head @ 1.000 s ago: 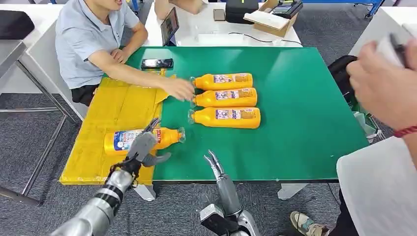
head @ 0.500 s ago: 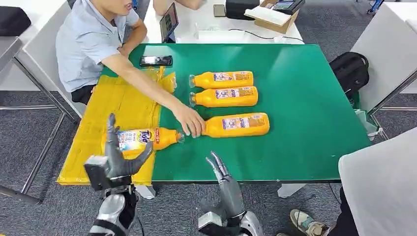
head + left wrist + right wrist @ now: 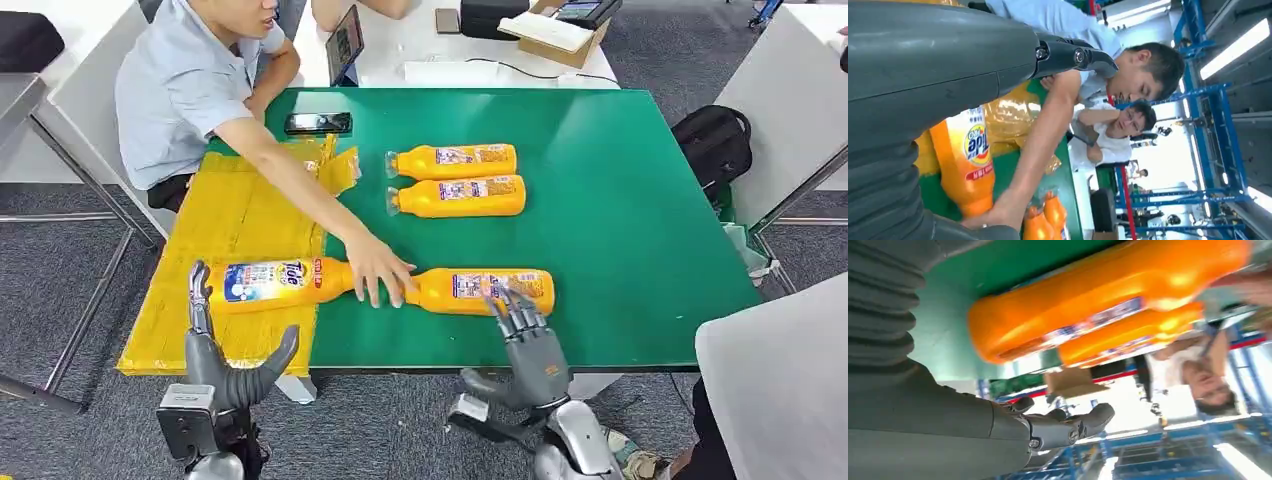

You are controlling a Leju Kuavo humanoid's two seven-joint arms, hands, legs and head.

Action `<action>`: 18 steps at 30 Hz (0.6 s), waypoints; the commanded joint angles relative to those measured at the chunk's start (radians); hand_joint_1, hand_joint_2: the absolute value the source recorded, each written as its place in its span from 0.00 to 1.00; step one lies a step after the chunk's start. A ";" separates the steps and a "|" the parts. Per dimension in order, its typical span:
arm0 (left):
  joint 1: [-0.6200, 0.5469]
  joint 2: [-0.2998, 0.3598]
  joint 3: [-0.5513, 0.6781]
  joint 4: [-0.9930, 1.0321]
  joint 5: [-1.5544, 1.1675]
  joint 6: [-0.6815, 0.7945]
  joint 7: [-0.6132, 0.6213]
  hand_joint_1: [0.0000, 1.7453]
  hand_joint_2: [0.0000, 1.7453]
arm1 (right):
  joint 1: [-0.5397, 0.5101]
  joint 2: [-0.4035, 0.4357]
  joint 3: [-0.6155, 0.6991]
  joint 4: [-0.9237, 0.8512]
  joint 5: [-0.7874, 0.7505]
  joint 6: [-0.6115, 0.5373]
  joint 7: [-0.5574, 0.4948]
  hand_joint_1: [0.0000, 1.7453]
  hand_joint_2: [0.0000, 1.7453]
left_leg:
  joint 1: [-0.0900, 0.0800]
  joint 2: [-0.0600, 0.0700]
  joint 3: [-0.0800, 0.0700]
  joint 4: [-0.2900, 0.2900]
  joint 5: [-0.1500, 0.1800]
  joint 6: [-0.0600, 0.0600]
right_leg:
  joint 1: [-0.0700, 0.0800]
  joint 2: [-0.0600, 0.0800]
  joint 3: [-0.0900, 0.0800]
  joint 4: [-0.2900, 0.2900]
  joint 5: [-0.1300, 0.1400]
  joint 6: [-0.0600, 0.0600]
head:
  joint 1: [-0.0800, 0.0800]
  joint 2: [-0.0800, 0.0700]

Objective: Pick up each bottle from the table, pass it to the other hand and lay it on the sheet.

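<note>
The right robot hand, fingers spread and holding nothing, is reaching toward the nearest detergent bottle; next it must grasp it. The left robot hand is hanging released.

Left hand is up at the lower left of my head view, edge toward the camera, fingers straight and pointing away from me, thumb splayed out to the right. Nothing in it. Wrist block sits directly below it, forearm nearly vertical. In the left wrist view the grey index finger runs across the top, dark fingertip beyond it.

Right hand is raised at lower centre-right, back of hand to the camera, fingers spread and reaching forward, thumb out to the left. Holds nothing. Right wrist view shows the fingers loosely curled, apart.
</note>
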 commanded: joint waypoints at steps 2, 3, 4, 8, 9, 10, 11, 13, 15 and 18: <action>-0.006 0.041 -0.043 0.025 0.005 -0.006 0.024 0.00 1.00 | -0.083 -0.032 -0.056 0.157 0.002 -0.004 0.074 0.00 1.00 | 0.000 0.002 0.005 -0.002 -0.001 -0.001 | 0.001 0.000 0.005 -0.002 -0.001 -0.002 | 0.000 0.000; -0.009 0.041 -0.047 0.031 0.005 -0.011 0.035 0.00 1.00 | -0.109 -0.042 -0.038 0.202 0.005 -0.004 0.104 0.00 1.00 | 0.000 0.002 0.004 -0.001 -0.001 -0.001 | 0.001 0.000 0.004 -0.001 -0.001 -0.002 | 0.000 0.000; -0.009 0.041 -0.047 0.031 0.005 -0.011 0.035 0.00 1.00 | -0.109 -0.042 -0.038 0.202 0.005 -0.004 0.104 0.00 1.00 | 0.000 0.001 0.003 -0.001 -0.001 -0.001 | 0.001 0.000 0.003 -0.001 0.000 -0.001 | 0.000 0.000; -0.032 0.047 -0.069 0.043 0.013 -0.046 0.040 0.00 1.00 | -0.218 -0.066 -0.001 0.340 -0.016 -0.004 0.133 0.00 1.00 | 0.000 0.002 0.002 -0.001 0.000 0.000 | 0.000 0.001 0.002 -0.001 0.000 -0.001 | 0.000 0.000; -0.041 0.047 -0.075 0.048 0.014 -0.054 0.041 0.00 1.00 | -0.247 -0.071 0.010 0.376 -0.005 -0.004 0.148 0.00 1.00 | 0.000 0.004 0.004 -0.001 -0.001 -0.001 | 0.001 0.002 0.003 -0.001 0.000 -0.002 | 0.000 0.000; -0.046 0.045 -0.076 0.052 0.014 -0.055 0.041 0.00 1.00 | -0.268 -0.071 0.015 0.400 -0.005 -0.004 0.151 0.00 1.00 | 0.000 0.003 0.003 -0.001 0.000 -0.001 | 0.000 0.002 0.002 -0.001 0.001 -0.001 | 0.000 0.000; -0.051 0.044 -0.079 0.056 0.015 -0.058 0.042 0.00 1.00 | -0.281 -0.071 0.016 0.416 -0.004 -0.004 0.154 0.00 1.00 | 0.000 0.004 0.004 -0.001 -0.001 -0.001 | 0.001 0.002 0.004 -0.001 0.000 -0.002 | 0.000 0.000; -0.065 0.045 -0.089 0.070 0.016 -0.070 0.046 0.00 1.00 | -0.323 -0.069 0.026 0.473 -0.002 -0.004 0.164 0.00 1.00 | 0.000 0.003 0.002 -0.001 0.000 0.000 | 0.000 0.001 0.002 -0.001 0.001 -0.001 | 0.000 0.000; -0.076 0.046 -0.099 0.083 0.012 -0.075 0.045 0.00 1.00 | -0.361 -0.065 0.039 0.532 -0.008 -0.004 0.169 0.00 1.00 | 0.000 0.002 0.003 -0.001 0.000 0.000 | 0.000 0.001 0.003 -0.001 0.000 -0.001 | 0.000 0.000; -0.088 0.044 -0.109 0.096 0.012 -0.080 0.047 0.00 1.00 | -0.394 -0.061 0.055 0.581 -0.003 -0.004 0.178 0.00 1.00 | 0.000 0.002 0.003 -0.001 0.000 0.000 | 0.000 0.001 0.002 -0.001 0.001 -0.001 | 0.000 0.000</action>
